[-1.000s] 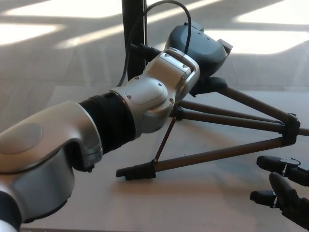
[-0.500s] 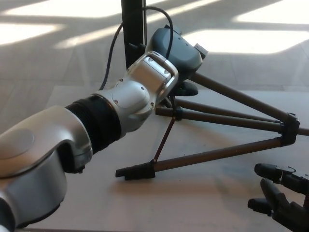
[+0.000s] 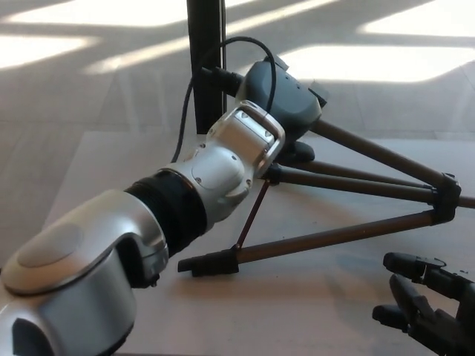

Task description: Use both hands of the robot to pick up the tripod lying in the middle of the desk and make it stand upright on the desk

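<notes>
1. The tripod (image 3: pixel 349 185) lies on the desk (image 3: pixel 96 170) at center right of the frame, legs splayed.
2. The left hand (image 3: pixel 286 96) is at the far leg's foot end at top center; I cannot tell its finger state.
3. The right hand (image 3: pixel 427 300) hovers at lower right, fingers spread, holding nothing.

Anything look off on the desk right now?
Only the tripod: it lies on its side on the desk, legs splayed, not upright. The left hand is at its foot end; the right hand is open, clear of it. No damage visible.
</notes>
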Robot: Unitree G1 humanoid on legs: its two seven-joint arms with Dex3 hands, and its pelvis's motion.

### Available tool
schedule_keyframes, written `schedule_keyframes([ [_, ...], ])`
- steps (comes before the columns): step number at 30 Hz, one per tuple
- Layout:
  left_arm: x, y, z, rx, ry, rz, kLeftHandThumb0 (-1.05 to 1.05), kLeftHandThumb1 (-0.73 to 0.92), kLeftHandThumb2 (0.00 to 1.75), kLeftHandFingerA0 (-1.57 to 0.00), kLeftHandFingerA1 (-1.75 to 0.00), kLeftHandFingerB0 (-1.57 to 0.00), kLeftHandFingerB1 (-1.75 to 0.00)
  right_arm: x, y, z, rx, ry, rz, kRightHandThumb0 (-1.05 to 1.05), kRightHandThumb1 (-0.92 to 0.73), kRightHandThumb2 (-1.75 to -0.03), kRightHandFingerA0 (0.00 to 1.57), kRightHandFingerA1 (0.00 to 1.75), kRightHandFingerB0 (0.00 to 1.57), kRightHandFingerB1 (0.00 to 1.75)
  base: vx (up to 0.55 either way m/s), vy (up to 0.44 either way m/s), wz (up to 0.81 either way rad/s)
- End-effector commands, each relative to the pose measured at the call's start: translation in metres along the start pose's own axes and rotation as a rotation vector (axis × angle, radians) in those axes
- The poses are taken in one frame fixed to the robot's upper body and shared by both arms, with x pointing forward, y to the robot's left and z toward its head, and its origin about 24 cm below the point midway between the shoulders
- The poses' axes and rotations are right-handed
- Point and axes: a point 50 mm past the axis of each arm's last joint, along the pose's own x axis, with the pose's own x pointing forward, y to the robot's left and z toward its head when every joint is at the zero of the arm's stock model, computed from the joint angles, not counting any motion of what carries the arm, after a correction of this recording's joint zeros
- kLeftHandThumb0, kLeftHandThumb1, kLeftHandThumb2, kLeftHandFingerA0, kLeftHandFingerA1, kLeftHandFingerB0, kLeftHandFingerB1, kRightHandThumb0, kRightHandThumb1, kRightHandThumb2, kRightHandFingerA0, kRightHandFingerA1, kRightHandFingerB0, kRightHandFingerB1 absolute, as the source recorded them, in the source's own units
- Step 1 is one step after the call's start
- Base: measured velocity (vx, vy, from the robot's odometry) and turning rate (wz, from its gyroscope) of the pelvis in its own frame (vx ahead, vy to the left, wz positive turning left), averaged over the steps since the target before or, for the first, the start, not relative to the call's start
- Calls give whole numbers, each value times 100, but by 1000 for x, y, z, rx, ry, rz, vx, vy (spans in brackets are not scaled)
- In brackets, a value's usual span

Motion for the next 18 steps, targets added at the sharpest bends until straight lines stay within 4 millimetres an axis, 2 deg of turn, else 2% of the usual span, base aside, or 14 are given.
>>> schedule_keyframes([
  [1,-1,-5,13,-24,-25,16,-89,57,58,-24,-61,-7,-39,1,-1,4,-12,6,-7,-50,-57,-57,53,93,56,60,0,0,0],
  [3,-1,-9,18,-31,-31,11,-88,58,58,-26,-60,-8,-35,2,1,5,-26,3,-9,-51,-58,-57,55,92,57,62,0,0,0],
  [4,-2,-10,18,-56,-36,17,-94,51,88,-21,-58,-6,-36,2,1,6,-32,2,-12,-51,-58,-57,55,92,58,61,0,0,0],
  [8,-3,-13,16,-5,-38,11,-91,49,86,-20,-56,-5,-41,4,2,10,-14,-15,11,-48,-57,-56,53,95,56,63,0,0,0],
  [9,-3,-14,14,21,-34,12,-85,53,56,-23,-58,-12,-38,4,2,10,-23,-15,2,-50,-57,-57,55,93,58,62,0,0,0],
  [10,-5,-18,9,153,-39,4,-87,42,87,-25,-62,-7,-45,3,2,10,-41,-23,15,-50,-57,-57,55,92,58,64,0,0,0],
  [11,-6,-22,4,239,-31,-36,-87,43,88,-32,-67,-6,-37,2,2,11,-50,-23,15,-50,-58,-57,57,86,59,62,0,0,0],
  [14,-7,-23,1,272,-25,-52,-87,43,88,-32,-67,-6,-37,2,3,11,-54,-24,16,-50,-58,-57,57,86,59,62,0,0,0],
  [15,-8,-25,-1,284,-21,-67,-84,55,57,-34,-64,-6,-36,1,3,11,-56,-26,16,-50,-58,-57,58,84,59,61,0,0,0],
  [16,-10,-29,-5,314,-13,-80,-83,55,57,-51,-71,-11,-38,2,3,12,-50,-25,15,-50,-56,-57,60,88,60,60,0,0,0],
  [17,-12,-35,-10,352,-6,-90,-83,55,57,-51,-71,-11,-38,2,4,13,-40,-21,13,-50,-56,-57,60,88,60,60,0,0,0],
  [18,-13,-37,-12,363,-6,-93,-84,57,58,-55,-83,-11,-37,3,4,13,-33,-20,15,-49,-57,-56,60,90,60,60,0,0,0],
])
